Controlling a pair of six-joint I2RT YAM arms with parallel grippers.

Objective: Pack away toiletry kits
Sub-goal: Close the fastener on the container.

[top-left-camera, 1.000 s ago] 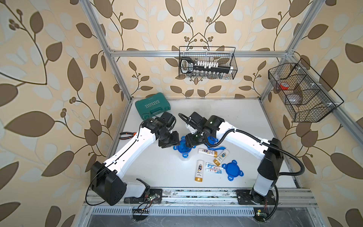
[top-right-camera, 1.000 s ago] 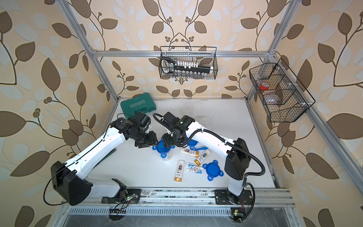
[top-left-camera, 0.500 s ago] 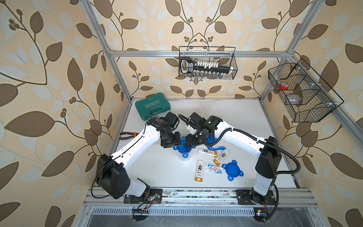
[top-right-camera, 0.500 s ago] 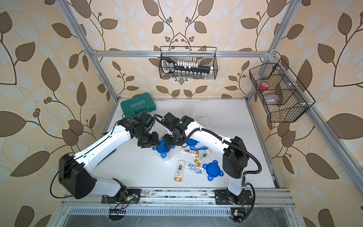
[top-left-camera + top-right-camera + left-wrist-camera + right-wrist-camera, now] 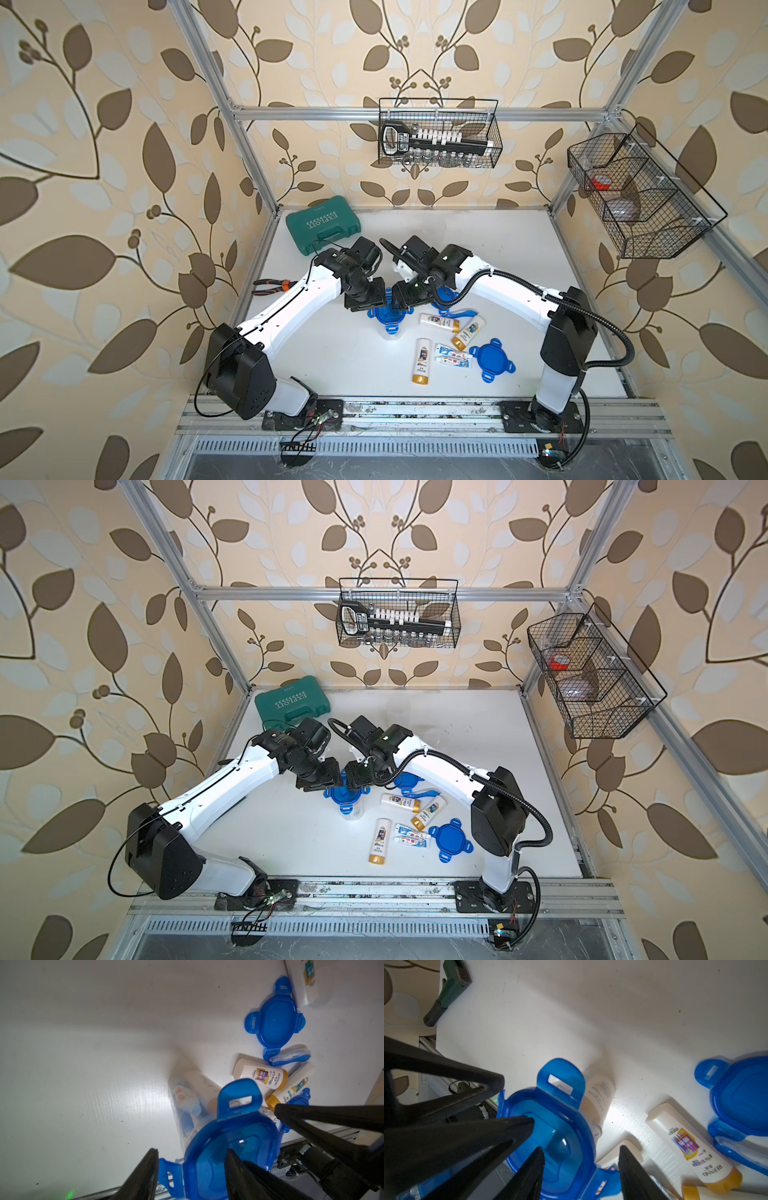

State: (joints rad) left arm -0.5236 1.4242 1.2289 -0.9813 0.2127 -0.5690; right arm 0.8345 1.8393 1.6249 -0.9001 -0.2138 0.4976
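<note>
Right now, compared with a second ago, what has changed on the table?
The left arm swung its shoulder and elbow slightly inward; the right arm shifted its elbow a little too. Nothing was taken or let go. The left gripper and right gripper stay open over the blue lid on the clear jar. The loose bottles, tubes, spare lid and green case have not moved.

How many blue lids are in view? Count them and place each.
3 blue lids: one on the clear jar, one flat beside the toothbrush, one loose beside the toothpaste tubes. The arms may hide more.
</note>
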